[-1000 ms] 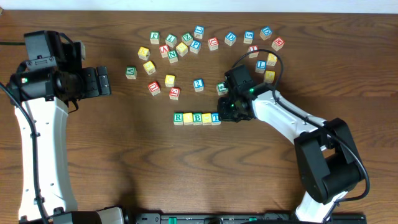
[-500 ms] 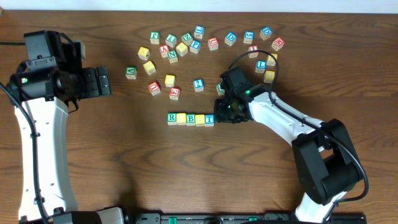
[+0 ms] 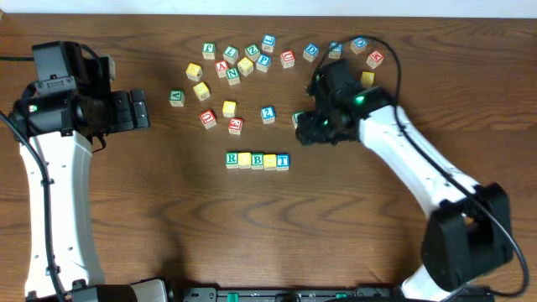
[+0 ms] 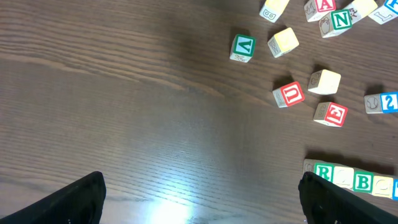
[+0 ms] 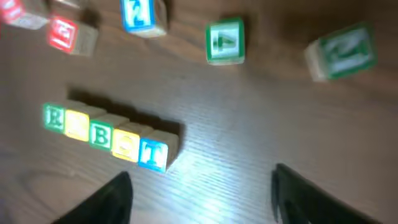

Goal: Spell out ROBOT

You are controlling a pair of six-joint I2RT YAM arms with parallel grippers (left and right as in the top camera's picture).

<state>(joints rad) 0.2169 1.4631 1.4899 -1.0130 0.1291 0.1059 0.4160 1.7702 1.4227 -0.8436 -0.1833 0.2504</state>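
Five small wooden cubes sit side by side in a straight line near the middle of the table, their faces touching. From left to right they are R cube, yellow cube, B cube, second yellow cube and T cube. R and B carry green letters in green frames and T is blue. The two yellow tops look almost plain, with any mark too faint to read. The edges are square and pale bare wood shows on the sides.

The table is dark brown with a long fine grain, and a glossy patch of glare shows in both wrist views.

The right gripper hangs up and to the right of the line, apart from the T cube and just beside a green cube. Its own view is blurred. There its dark, blunt fingers are spread wide at the bottom corners, with only table between them. It grips nothing.

The left gripper is at the far left, well apart from every cube. Its matte black fingers are also parted wide and empty, and the left end of the line shows at the lower right of that view.

The loose cubes lie scattered at odd angles beyond the line, with red, green, blue and yellow faces. Among them are an N cube and a blue 2 cube.
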